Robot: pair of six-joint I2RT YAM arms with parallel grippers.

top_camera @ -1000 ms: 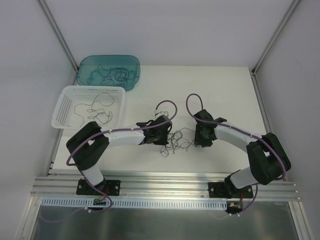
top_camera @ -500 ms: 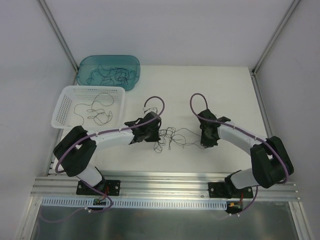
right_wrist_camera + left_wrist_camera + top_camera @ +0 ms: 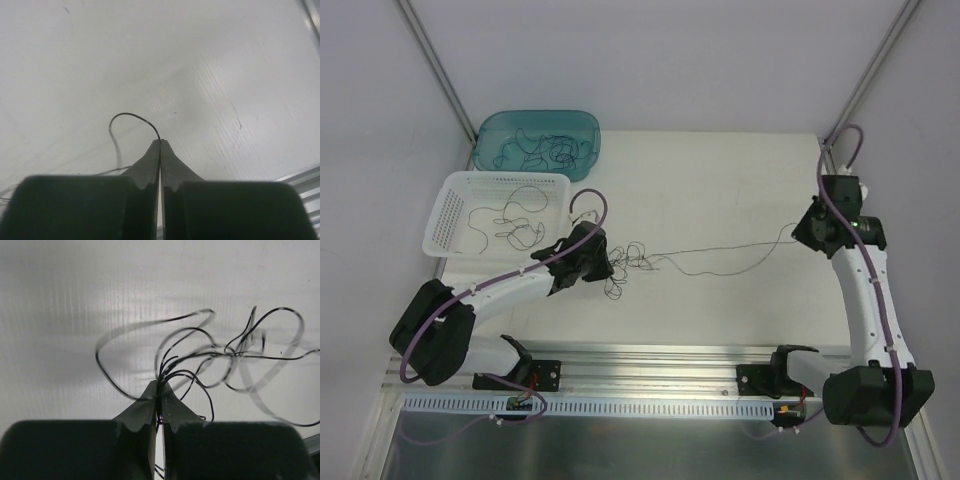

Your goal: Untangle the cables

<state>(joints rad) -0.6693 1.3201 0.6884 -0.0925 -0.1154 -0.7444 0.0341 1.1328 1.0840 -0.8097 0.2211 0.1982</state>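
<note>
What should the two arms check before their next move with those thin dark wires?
1. Is the left hand shut on the clump: ok.
2. Is the right hand shut on one wire only: ok.
3. Is that wire free of the clump: not ok, it runs into it.
4. Is the wire close to snapping: cannot tell.
5. Does the white basket have room: ok.

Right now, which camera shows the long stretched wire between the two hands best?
The top external view: only there does the stretched wire show whole, running from the tangle at the left hand to the right hand. The left wrist view shows just the tangle end; the right wrist view just a short curl at that hand.
</note>
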